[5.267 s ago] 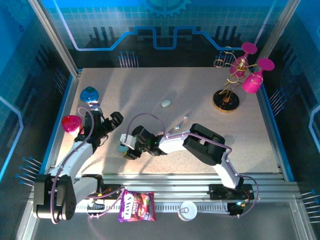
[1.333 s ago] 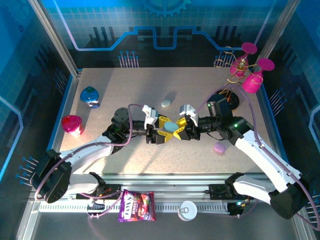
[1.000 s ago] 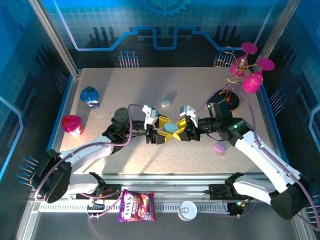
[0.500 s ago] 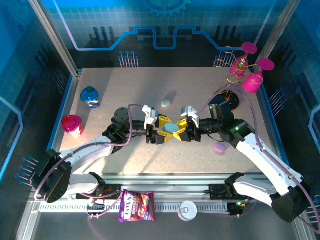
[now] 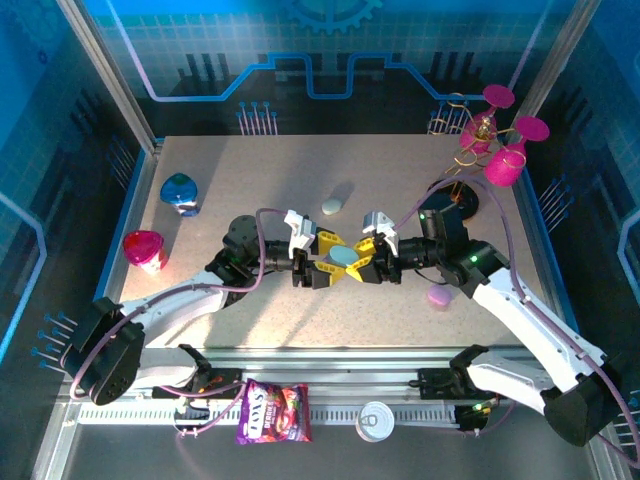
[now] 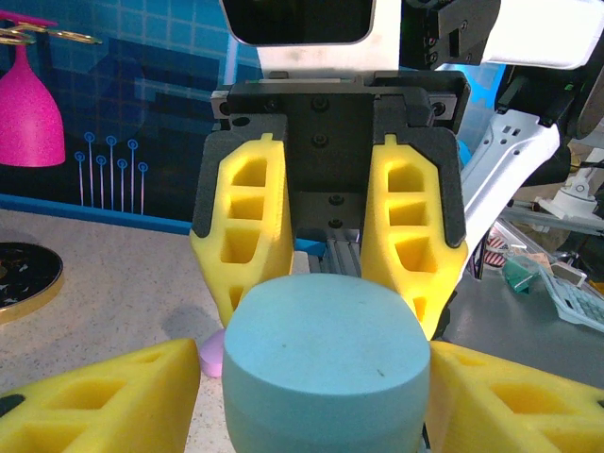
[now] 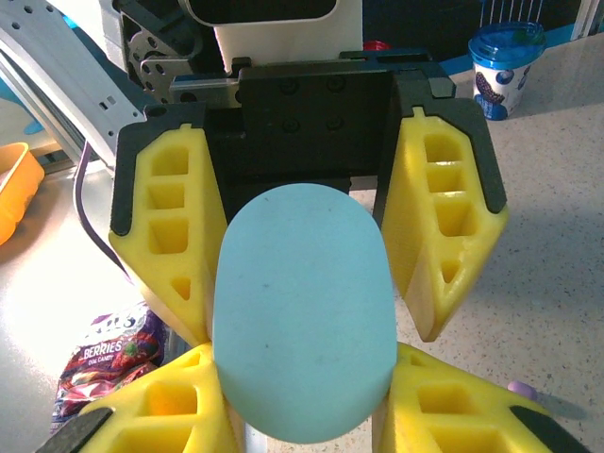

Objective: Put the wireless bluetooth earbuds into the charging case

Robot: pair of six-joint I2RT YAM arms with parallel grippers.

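A light blue pebble-shaped charging case [image 5: 343,257] hangs above mid-table, closed. My left gripper [image 5: 326,264] and my right gripper [image 5: 362,260] face each other, the right one shut on it and the left one still partly open around it. In the left wrist view the case [image 6: 326,363] sits between my own yellow fingers [image 6: 94,396], with the right gripper's fingers [image 6: 415,222] behind it. In the right wrist view the case [image 7: 302,311] covers the gap between both pairs of pads. A tiny purple earbud [image 7: 522,389] lies on the table below, and its edge [image 6: 211,355] peeks out beside the case. The other earbuds are hidden.
A purple case [image 5: 437,296] lies right of the grippers and a pale green-white case [image 5: 332,206] behind them. A blue cup [image 5: 178,190] and a pink cup [image 5: 143,250] stand at the left, and a gold stand with pink glasses [image 5: 470,160] at the back right. A snack bag [image 5: 273,412] lies on the front rail.
Five seconds ago both grippers were low at the left of the table. Now they meet at the centre on the blue case. Over the last second the right arm barely moved.
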